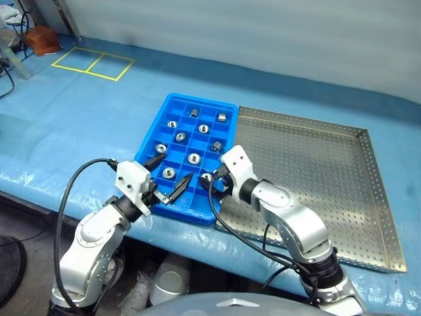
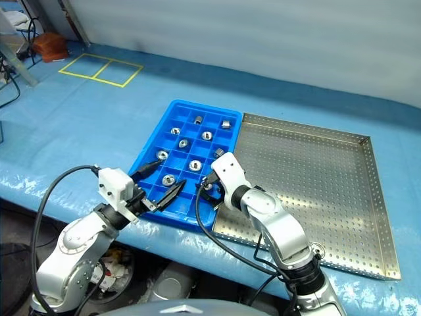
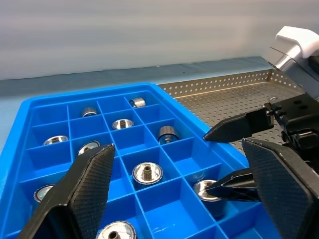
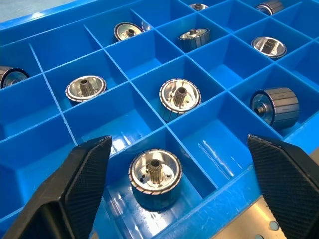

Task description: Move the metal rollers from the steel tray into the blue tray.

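Right gripper (image 4: 169, 194) is seen with fingers spread, nothing held, above a small shiny silver cylindrical metal roller (image 4: 155, 175) in a near cell of the bright blue gridded plastic tray (image 1: 152, 135). Left gripper (image 1: 172, 179) likewise spread and empty. Rollers judged dense, rigid, slippery; best gripped across the ribbed sides. Perforated steel tray (image 1: 316, 164) lies beyond.

Blue, silver and yellow on the bench

Bright blue tray (image 1: 227, 108) gridded into squares holds shiny silver rollers (image 4: 155, 173) with dark centres; right of it, the silver steel tray (image 1: 316, 164) is dotted with holes; yellow tape lines (image 1: 92, 62) mark the upper left.
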Controlling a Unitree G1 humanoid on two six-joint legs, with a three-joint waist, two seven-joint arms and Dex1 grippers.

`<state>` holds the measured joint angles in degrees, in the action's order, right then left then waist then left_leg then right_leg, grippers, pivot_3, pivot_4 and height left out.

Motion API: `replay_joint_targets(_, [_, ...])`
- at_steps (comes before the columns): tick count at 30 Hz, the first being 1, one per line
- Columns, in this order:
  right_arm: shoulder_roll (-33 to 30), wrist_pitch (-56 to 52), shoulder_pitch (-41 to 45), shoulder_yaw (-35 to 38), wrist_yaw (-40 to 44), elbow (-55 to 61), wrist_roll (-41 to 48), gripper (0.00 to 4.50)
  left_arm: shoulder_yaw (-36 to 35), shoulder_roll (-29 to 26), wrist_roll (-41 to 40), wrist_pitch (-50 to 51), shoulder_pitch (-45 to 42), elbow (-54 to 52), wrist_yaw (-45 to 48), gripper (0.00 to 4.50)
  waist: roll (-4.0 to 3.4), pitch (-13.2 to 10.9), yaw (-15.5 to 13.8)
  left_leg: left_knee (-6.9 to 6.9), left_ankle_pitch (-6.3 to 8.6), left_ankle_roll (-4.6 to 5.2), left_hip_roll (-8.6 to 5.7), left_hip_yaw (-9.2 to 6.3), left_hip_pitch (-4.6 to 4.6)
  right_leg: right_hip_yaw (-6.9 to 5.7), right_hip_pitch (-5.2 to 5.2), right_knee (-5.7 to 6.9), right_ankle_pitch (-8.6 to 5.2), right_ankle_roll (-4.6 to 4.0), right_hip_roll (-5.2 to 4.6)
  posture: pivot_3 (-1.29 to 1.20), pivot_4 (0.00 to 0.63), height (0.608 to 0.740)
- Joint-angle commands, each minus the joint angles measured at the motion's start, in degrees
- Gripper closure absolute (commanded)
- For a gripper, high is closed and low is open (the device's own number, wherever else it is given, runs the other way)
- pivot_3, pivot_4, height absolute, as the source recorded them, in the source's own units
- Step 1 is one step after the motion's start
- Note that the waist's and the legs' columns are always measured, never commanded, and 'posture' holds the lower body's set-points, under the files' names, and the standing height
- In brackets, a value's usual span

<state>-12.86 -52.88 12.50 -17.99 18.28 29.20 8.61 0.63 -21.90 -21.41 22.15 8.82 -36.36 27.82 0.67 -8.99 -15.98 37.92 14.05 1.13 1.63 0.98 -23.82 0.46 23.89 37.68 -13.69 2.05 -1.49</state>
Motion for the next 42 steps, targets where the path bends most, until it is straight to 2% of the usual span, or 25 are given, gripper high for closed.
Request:
replay_joint_targets(1, [0.64, -0.33, -0.88, 1.91, -1.36, 3.74, 0.57, 0.06, 0.41, -0.50, -1.00, -0.07, -1.53, 0.11, 1.15, 0.00, 0.00, 0.00, 0.44, -0.01, 0.00, 0.00, 0.00, -0.01, -0.01, -0.01, 0.01, 0.00, 0.00, 0.00, 0.00, 0.33, 0.150, 0.740])
replay_joint_targets(10, [0.14, -3.25, -4.47, 7.90, -4.16, 13.67, 1.88, 0.06, 2.15, -0.94, -2.02, 3.76, -8.09, 4.13, 3.34, 0.00, -0.01, -0.01, 5.55, 0.00, 0.00, 0.00, 0.00, -0.11, -0.03, 0.00, -0.02, -0.03, 0.00, 0.00, -0.01, 0.20, 0.150, 0.740])
replay_joint_targets(20, [-1.75, -8.30, -16.66, 15.00, -8.34, 27.77, 1.32, 0.06, 7.97, -1.95, -3.36, 11.14, -23.10, 11.92, 9.23, 0.00, 0.01, 0.00, 13.73, 0.01, -0.01, 0.01, -0.03, -0.30, 0.07, 0.07, -0.11, 0.04, 0.05, 0.07, 0.00, 0.00, 0.150, 0.740])
replay_joint_targets(24, [-2.07, -6.99, -22.78, 17.18, -9.75, 30.76, 1.70, 0.06, 12.54, -2.82, -2.10, 12.39, -28.61, 14.74, 13.45, 0.00, 0.01, 0.00, 15.49, 0.01, -0.01, 0.00, -0.06, -0.29, 0.11, 0.09, -0.12, 0.08, 0.17, 0.28, 0.03, -0.04, 0.150, 0.740])
replay_joint_targets(29, [-4.26, 0.81, -31.27, 17.87, -11.72, 30.80, 3.86, 0.06, 18.97, -3.60, 2.04, 7.96, -36.03, 22.09, 21.22, 0.00, 0.01, 0.00, 17.54, 0.05, -0.02, 0.01, -0.10, -0.08, 0.22, 0.28, -0.13, 0.11, 0.17, 0.30, 0.05, -0.10, 0.150, 0.740])
replay_joint_targets(35, [-9.96, 11.20, -40.81, 17.00, -14.83, 30.80, 8.18, 0.06, 23.68, -1.99, 4.72, 0.43, -44.45, 34.67, 32.62, 0.00, 0.01, 0.01, 18.88, 0.09, 0.00, 0.05, -0.11, 0.13, 0.25, 0.47, -0.11, 0.11, 0.08, 0.15, 0.05, -0.15, 0.150, 0.740])
replay_joint_targets(42, [-19.88, 24.64, -50.59, 13.97, -20.53, 30.80, 15.44, 0.06, 27.78, 5.57, 12.31, -18.92, -55.70, 56.54, 41.71, 0.00, 0.08, 0.00, 20.03, 0.19, 0.04, 0.13, -0.17, 0.22, 0.23, 0.58, -0.12, 0.08, 0.12, 0.22, 0.05, -0.22, 0.150, 0.740])
